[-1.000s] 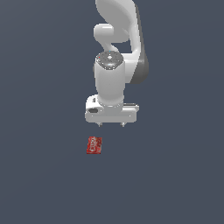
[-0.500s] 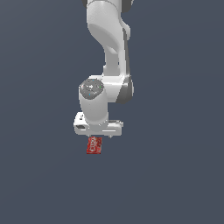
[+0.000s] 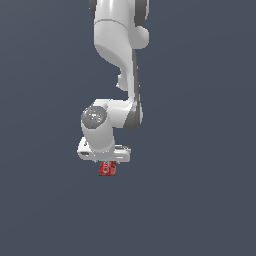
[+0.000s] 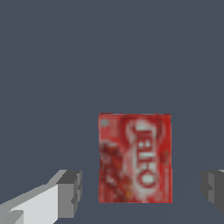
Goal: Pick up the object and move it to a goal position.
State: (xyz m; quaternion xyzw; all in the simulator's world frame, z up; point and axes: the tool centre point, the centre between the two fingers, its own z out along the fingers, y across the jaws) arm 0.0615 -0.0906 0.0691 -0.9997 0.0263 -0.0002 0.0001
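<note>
The object is a small red box with white lettering (image 3: 107, 168), lying flat on the dark grey floor. In the exterior view my white gripper (image 3: 106, 159) hangs right over it and covers its upper edge. In the wrist view the red box (image 4: 134, 158) fills the space between my two grey fingertips (image 4: 70, 193), with a gap on each side. My gripper (image 4: 142, 190) is open and touches nothing that I can see.
The dark grey floor (image 3: 200, 200) stretches flat all around. My white arm (image 3: 117, 55) rises from the gripper toward the top of the exterior view.
My gripper has moved down and toward the exterior view's left, from clear of the box to directly over it. The box has not moved.
</note>
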